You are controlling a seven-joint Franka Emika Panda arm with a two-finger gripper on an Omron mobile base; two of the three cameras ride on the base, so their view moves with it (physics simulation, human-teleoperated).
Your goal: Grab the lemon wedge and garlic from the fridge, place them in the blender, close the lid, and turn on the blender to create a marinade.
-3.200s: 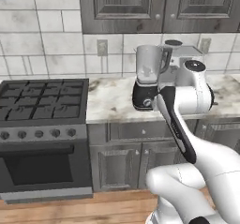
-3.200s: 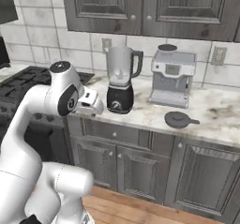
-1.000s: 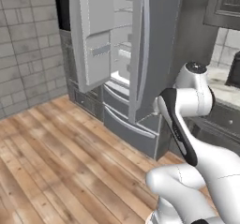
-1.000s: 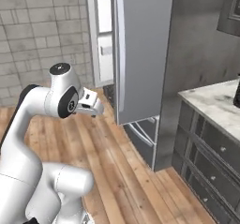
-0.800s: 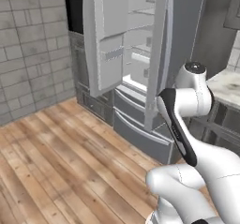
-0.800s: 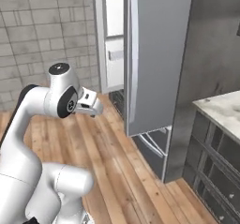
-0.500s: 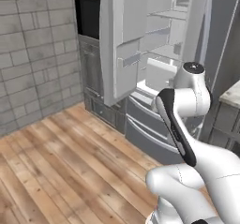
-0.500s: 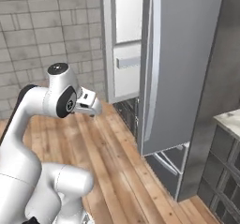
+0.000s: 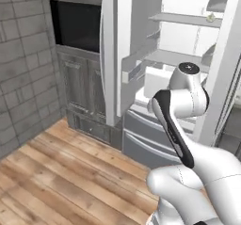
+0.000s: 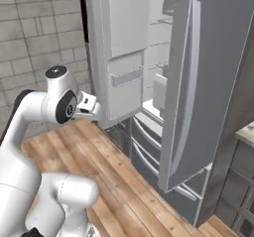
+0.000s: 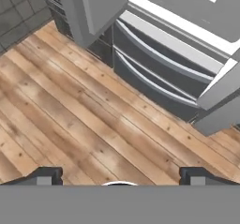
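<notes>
Base rolled to fridge (image 9: 155,54); hand (image 11: 119,175) open (drawers (image 11: 159,73) clearest in hand view).

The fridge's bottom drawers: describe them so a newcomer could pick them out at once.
Find the tall grey fridge standing with both doors swung open beside the grey brick wall. Below its lit shelves, just above the wooden floor, sit two wide grey drawers, stacked one over the other, each with a pale handle strip across its full width.
</notes>
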